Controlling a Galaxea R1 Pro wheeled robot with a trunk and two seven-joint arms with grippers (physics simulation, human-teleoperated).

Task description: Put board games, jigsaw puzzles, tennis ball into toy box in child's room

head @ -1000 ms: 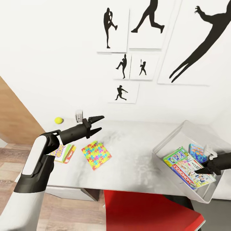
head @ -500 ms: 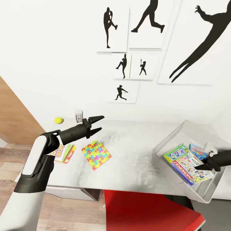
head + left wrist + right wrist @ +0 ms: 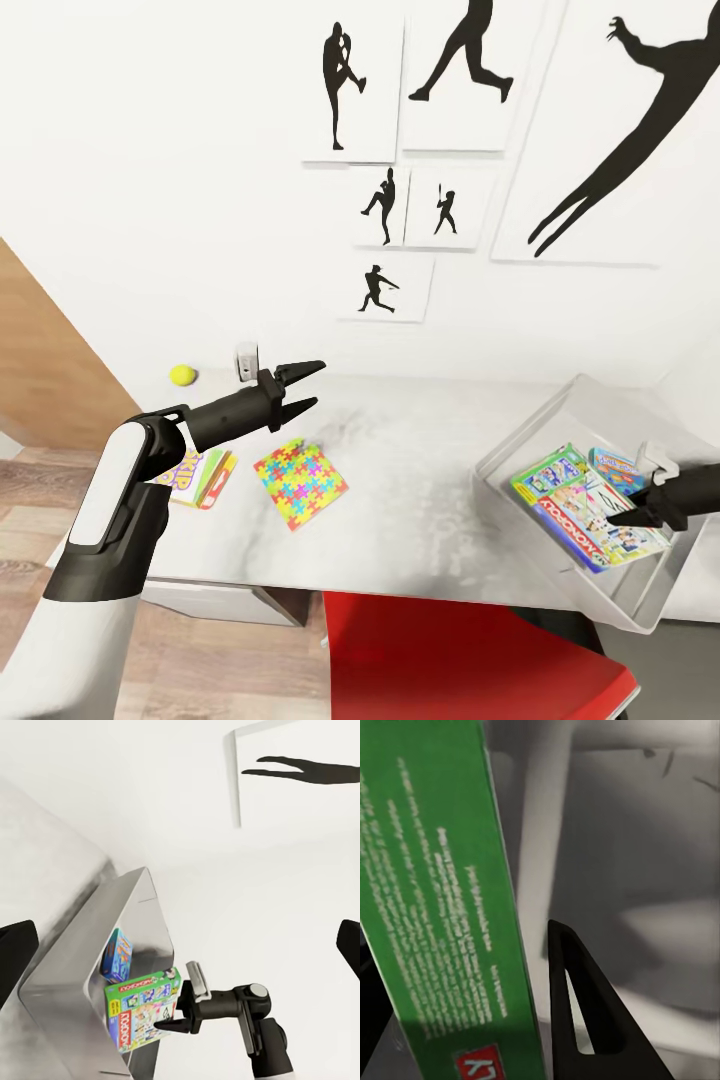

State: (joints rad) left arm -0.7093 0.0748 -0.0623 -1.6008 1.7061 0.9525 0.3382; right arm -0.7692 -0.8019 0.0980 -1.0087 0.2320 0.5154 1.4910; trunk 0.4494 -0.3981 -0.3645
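From my seat, the toy box (image 3: pixel 590 415) sits at the table's (image 3: pixel 420 500) right end. Two games lie in it, the Monopoly box (image 3: pixel 590 515) nearer me than the small game (image 3: pixel 612 466). Well left of the toy box lie a puzzle (image 3: pixel 300 483), then another game (image 3: pixel 200 476); the ball (image 3: pixel 182 375) is behind them.

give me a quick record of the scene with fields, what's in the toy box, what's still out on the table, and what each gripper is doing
in toy box: Monopoly board game, blue board game
on table: jigsaw puzzle, yellow-green-red board game, tennis ball
left gripper: open, empty, raised above the table
right gripper: over the toy box at the Monopoly board game; grip cannot be told
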